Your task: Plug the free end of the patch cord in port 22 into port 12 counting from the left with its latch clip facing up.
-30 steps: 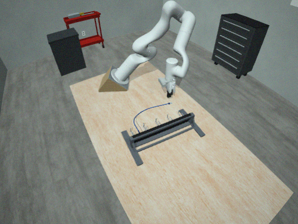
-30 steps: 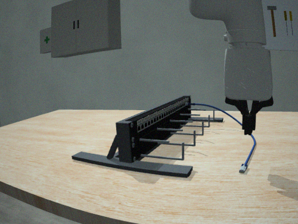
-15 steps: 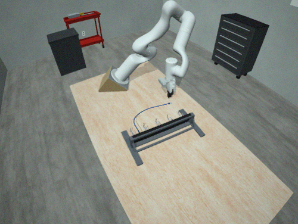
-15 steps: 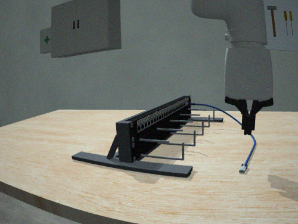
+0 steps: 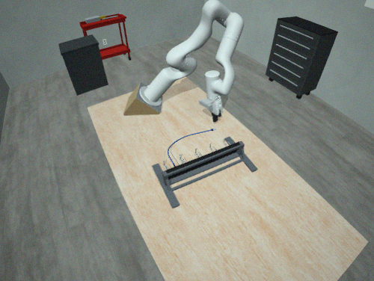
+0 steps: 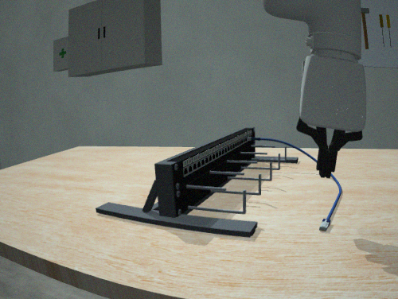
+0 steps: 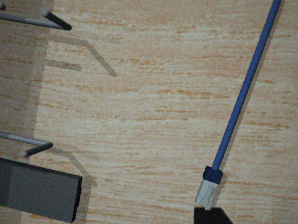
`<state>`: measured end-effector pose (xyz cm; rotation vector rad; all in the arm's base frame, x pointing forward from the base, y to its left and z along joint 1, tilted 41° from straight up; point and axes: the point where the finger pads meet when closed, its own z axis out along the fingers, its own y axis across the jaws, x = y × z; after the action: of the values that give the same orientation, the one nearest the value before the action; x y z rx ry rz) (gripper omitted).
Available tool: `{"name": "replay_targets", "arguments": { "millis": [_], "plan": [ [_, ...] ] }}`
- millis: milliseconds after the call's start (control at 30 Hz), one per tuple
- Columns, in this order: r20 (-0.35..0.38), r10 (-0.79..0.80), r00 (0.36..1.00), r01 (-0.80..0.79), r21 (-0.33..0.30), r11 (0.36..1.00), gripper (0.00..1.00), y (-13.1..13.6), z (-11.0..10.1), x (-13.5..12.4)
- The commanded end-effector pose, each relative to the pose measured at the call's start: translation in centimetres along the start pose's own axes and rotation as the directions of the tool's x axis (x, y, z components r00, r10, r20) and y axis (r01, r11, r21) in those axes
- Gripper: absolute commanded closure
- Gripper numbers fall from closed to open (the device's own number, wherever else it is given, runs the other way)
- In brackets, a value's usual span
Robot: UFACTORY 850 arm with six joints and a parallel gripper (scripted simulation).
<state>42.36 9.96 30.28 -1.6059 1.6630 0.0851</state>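
Clear plug (image 7: 204, 191), wrist-view close-up only.

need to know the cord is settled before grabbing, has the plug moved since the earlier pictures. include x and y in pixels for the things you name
No, the plug (image 5: 212, 129) (image 6: 326, 225) (image 7: 206, 194) shows no visible shift; in the exterior view it lies in the same spot relative to the rack's near foot (image 6: 223, 227).
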Motion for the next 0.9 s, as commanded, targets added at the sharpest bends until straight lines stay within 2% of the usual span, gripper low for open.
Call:
{"name": "replay_targets", "arguments": {
  "millis": [0, 433, 533, 600, 667, 867],
  "plan": [
    [0.028, -0.116, 0.993, 0.113, 0.085, 0.990, 1.00, -0.6, -0.2, -0.3],
    [-0.036, -0.375, 0.926, 0.372, 0.234, 0.898, 1.00, -2.3, -1.3, -0.5],
    [-0.065, -0.426, 0.902, 0.428, 0.262, 0.865, 1.00, -2.7, -1.6, -0.4],
    [-0.065, -0.426, 0.902, 0.428, 0.262, 0.865, 1.00, -2.7, -1.6, -0.4],
    [-0.110, -0.486, 0.867, 0.496, 0.292, 0.818, 1.00, -3.2, -2.0, -0.2],
    [-0.187, -0.561, 0.806, 0.590, 0.321, 0.741, 1.00, -3.9, -2.7, 0.2]
  ]
}}
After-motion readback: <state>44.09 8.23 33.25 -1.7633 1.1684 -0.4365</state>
